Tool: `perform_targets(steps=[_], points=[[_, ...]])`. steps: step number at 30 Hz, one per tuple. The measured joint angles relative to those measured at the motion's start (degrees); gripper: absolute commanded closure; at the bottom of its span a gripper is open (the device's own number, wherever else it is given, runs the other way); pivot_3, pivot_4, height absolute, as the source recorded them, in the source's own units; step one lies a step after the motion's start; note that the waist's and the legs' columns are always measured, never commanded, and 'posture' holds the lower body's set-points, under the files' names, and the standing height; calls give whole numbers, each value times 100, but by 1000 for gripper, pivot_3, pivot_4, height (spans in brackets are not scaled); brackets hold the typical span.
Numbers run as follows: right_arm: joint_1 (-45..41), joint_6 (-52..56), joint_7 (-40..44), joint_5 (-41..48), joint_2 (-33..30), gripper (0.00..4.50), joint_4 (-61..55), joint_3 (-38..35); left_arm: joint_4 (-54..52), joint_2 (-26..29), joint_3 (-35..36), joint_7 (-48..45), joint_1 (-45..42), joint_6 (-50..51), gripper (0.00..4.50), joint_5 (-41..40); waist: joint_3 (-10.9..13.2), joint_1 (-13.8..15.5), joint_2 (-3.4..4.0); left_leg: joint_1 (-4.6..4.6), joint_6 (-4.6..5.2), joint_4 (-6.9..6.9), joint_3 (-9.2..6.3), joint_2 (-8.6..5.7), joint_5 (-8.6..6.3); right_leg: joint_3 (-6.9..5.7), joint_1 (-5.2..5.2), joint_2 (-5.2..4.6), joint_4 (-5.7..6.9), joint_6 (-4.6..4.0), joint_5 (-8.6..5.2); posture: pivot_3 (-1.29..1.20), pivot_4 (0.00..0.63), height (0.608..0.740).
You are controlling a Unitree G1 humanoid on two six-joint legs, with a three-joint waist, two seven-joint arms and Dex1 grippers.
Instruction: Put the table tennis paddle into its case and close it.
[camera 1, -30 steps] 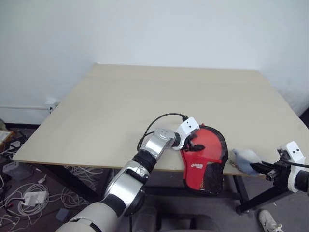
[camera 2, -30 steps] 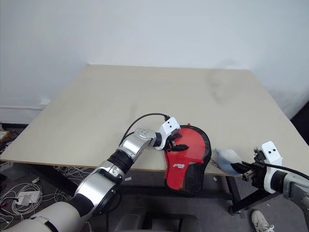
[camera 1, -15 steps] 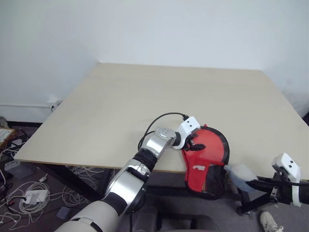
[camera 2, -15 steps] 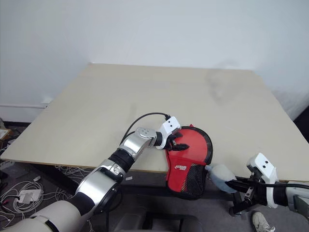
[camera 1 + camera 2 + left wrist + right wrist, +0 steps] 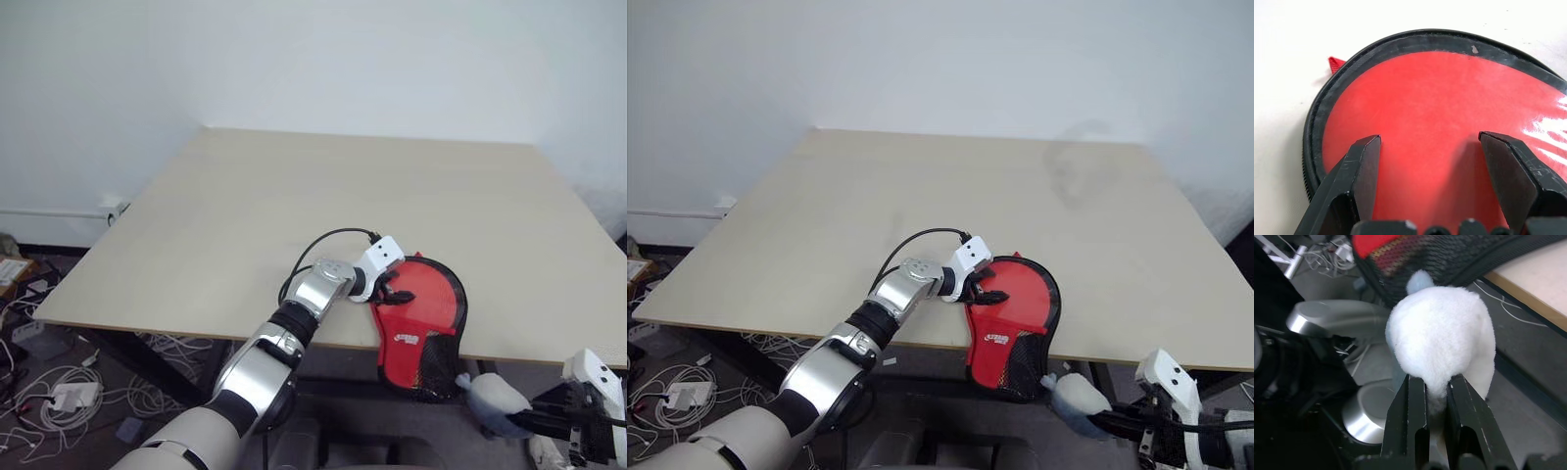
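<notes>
Case [image 5: 419, 323] overhangs table [image 5: 294, 206] edge; white fluffy wad [image 5: 1442, 340] beside it.

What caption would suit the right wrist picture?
The right gripper pinches a fluffy white wad below the table edge, near the case's hanging end.

Left end effector [image 5: 1427, 142] spread, right [image 5: 1436, 387] clamped.

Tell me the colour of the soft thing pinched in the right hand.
White, with a pale blue tinge: the fluffy object, clearest in the right wrist view.
</notes>
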Motion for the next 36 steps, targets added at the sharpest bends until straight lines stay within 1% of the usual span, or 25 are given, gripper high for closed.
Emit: perform_targets(steps=[5, 9, 12, 17, 19, 23, 25, 26, 28, 30, 32, 34, 36], points=[[222, 46, 60, 213, 59, 4483, -365, -120, 49, -14, 2, 4, -2, -48, 1107, 2, 0, 0, 0, 0, 1, 0, -2, 2, -3, 0, 0, -3, -1, 0, 0, 0, 0, 716], [234, 119, 15, 230, 91, 4484, -505, -59, 108, -24, 15, 5, -23, -78, 1107, 1, 0, -1, 0, 0, 1, 0, -3, 3, -3, 0, 0, -4, -2, 0, 0, 0, 0, 716], [85, 198, -144, 232, 133, 4484, -706, 411, 150, -29, 24, 9, -41, -99, 1107, 3, -1, -4, -1, 2, 1, -2, -6, 6, -3, -2, -1, -5, -3, 0, 0, 0, 0, 716], [-517, 362, -513, 270, 240, 4485, -1075, 1241, 163, -30, 22, 5, -51, -101, 1107, 12, -1, -5, -1, 3, 1, -1, -5, 9, -3, -6, -2, -8, -5, 0, 0, 0, 0, 716], [-633, 396, -597, 289, 249, 4485, -1095, 1376, 162, -33, 22, -2, -53, -100, 1107, 12, -1, -4, -1, 2, 1, -3, -4, 9, -3, -5, -1, -9, -13, -1, 0, 0, 0, 716], [-697, 384, -712, 292, 254, 4485, -1093, 1362, 154, -24, 22, -5, -54, -100, 1107, 12, -2, -4, 0, 3, 2, -19, -2, 15, -4, -9, 7, -3, -54, 7, 12, 0, 0, 716], [-669, 450, -761, 391, 255, 3744, -1092, 1183, 139, -23, 18, -10, -48, -98, 1107, 12, -2, -4, 0, 2, 7, -17, 1, 14, -6, -8, 10, -5, -62, 9, 19, 0, 0, 716], [-682, 585, -827, 560, 259, 3486, -1090, 996, 129, -17, 15, -12, -43, -94, 1107, 13, -2, -3, 0, 3, 8, -16, 2, 14, -7, -8, 12, -5, -65, 9, 20, 0, 0, 716], [-642, 768, -861, 825, 237, 2755, -1134, 660, 112, -14, 10, -11, -38, -78, 1107, 14, -2, -3, -2, 2, 11, -15, 2, 14, -9, -7, 13, -6, -67, 9, 22, 0, 0, 716], [-594, 922, -937, 1064, 197, 2004, -1408, 498, 112, -7, 12, -10, -38, -75, 1107, 14, -3, -3, -2, 3, 11, -18, 0, 16, -9, -9, 13, -4, -67, 9, 22, 0, 0, 716], [-777, 1105, -1222, 1332, 194, 1274, -1786, 479, 121, -5, 17, 0, -40, -75, 1107, 15, -2, -7, -2, 8, 10, -22, 2, 20, -9, -10, 13, -4, -67, 9, 22, 0, 0, 716], [-1066, 1290, -1704, 1701, 197, 583, -2099, 456, 140, -15, 21, 8, -48, -75, 1107, 17, -2, -6, -2, 7, 11, -22, 1, 21, -9, -12, 13, -5, -69, 8, 22, 0, 0, 716], [-1390, 1417, -2245, 2260, 181, 583, -2403, 418, 154, -19, 21, 6, -57, -76, 1107, 17, -2, -5, -2, 6, 11, -23, 2, 21, -9, -11, 13, -9, -75, 8, 22, 0, 0, 716]])
